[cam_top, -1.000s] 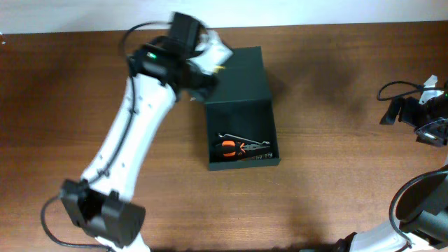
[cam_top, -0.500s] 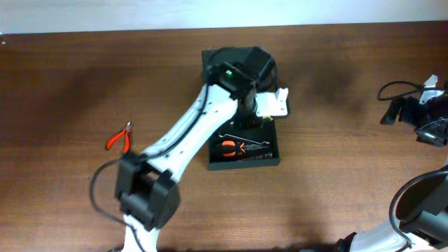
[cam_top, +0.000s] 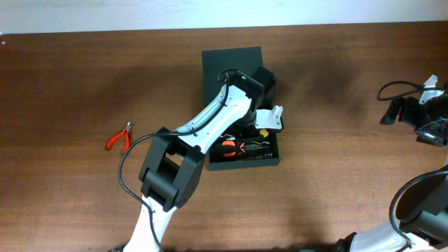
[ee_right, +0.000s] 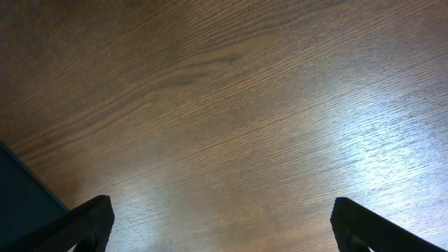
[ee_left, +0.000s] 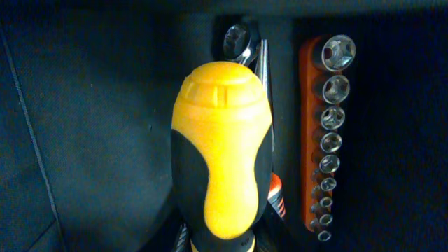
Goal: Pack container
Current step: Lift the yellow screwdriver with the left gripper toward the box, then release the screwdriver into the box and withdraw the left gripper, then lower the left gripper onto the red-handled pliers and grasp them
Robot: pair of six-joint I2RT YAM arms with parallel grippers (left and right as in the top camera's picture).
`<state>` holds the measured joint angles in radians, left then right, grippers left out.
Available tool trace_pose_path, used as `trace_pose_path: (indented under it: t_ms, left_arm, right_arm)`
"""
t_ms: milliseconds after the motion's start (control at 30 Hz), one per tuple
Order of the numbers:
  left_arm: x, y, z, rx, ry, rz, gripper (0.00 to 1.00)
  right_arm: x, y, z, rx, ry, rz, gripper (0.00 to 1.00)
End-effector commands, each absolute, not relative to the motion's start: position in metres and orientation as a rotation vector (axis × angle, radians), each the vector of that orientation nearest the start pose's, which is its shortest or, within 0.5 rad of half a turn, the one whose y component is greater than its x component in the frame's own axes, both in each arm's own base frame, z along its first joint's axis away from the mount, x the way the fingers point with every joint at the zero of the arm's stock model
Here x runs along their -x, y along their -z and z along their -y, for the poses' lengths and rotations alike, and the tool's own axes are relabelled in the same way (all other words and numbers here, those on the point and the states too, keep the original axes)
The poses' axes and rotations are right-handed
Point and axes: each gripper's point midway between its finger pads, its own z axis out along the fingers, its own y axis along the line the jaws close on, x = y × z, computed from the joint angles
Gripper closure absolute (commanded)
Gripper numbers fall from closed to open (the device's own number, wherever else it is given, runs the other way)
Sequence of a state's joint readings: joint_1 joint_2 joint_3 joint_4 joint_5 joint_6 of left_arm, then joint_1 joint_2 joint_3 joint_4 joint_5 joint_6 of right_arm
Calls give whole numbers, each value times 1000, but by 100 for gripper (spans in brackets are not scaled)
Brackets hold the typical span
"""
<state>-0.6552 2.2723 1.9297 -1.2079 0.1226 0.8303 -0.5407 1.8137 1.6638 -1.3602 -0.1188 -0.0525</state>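
The dark green-black container (cam_top: pixel 241 162) lies open in the middle of the table, its lid (cam_top: pixel 218 66) laid flat behind it. My left gripper (cam_top: pixel 260 131) is lowered into the container and shut on a yellow-and-black screwdriver (ee_left: pixel 222 154), handle toward the camera. Inside, the left wrist view shows an orange socket rail (ee_left: pixel 326 140) and a wrench (ee_left: pixel 241 43). Orange-handled pliers (cam_top: pixel 234 148) lie in the container too. My right gripper (ee_right: pixel 222 231) is open and empty over bare table at the far right.
Small red-handled pliers (cam_top: pixel 119 137) lie on the table to the left of the container. The left arm (cam_top: pixel 203 133) stretches over the container's left side. A cable (cam_top: pixel 399 87) runs by the right arm at the right edge.
My left arm has swung from the table's left over the lid and down into the container with the screwdriver. The red pliers on the left have come into view. The right arm has not moved.
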Motion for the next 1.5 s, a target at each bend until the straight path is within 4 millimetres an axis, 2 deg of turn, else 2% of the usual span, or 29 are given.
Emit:
trace_pose_path:
  t_ms: [0,33,100,233,367,433,500,667,700,800,833,933,1000,1033,1133,1233,1300,1467]
  left_arm:
    - [-342,-44,285,-2087,196,-2309,72]
    - [-342,-44,285,-2086,196,-2309,65]
    - [-342,-44,285,-2086,196,-2309,42]
    - [-342,-44,284,-2088,189,-2314,26]
    - [-349,-49,273,-2028,70,-2389,24]
    - [-354,-62,264,-1989,-16,-2435,24]
    - [-360,-80,260,-1932,-69,-2468,24]
    - [-385,-147,253,-1656,-77,-2521,22]
    - [-394,-173,239,-1531,-93,-2553,13]
    - [-404,-207,205,-1345,-106,-2613,0]
    - [-415,-224,184,-1174,-111,-2642,1]
    - [-425,-244,143,-966,-117,-2676,1]
    - [-429,-266,103,-800,-131,-2679,1]
    - [-428,-274,89,-743,-136,-2678,1]
    - [-419,-295,58,-594,-146,-2673,1]
    - [-397,-314,31,-496,-160,-2670,1]
    - [-379,-321,18,-459,-167,-2678,1]
    - [-313,-323,-9,-353,-181,-2723,1]
  right_arm:
    - [-311,-149,159,-736,-160,-2952,1]
    - [-311,-149,159,-736,-160,-2952,1]
    - [-311,-149,159,-736,-160,-2952,1]
    - [-311,-149,159,-736,-160,-2952,1]
    - [-311,-149,159,-736,-160,-2952,1]
    - [-311,-149,159,-736,-160,-2952,1]
    - [-311,-149,159,-736,-160,-2952,1]
    - [-311,-149,159,-735,-160,-2952,1]
    - [-311,-149,159,-735,-160,-2952,1]
    - [-311,-149,159,-735,-160,-2952,1]
    - [-311,-149,159,-735,-160,-2952,1]
    - [-311,-149,159,-735,-160,-2952,1]
    - [-311,-149,159,-736,-161,-2953,1]
    - [-310,-149,159,-736,-161,-2953,1]
    - [-310,-149,159,-736,-161,-2955,1]
    - [-310,-149,159,-736,-161,-2955,1]
    - [-310,-149,159,-736,-161,-2955,1]
    - [-310,-149,159,-736,-161,-2955,1]
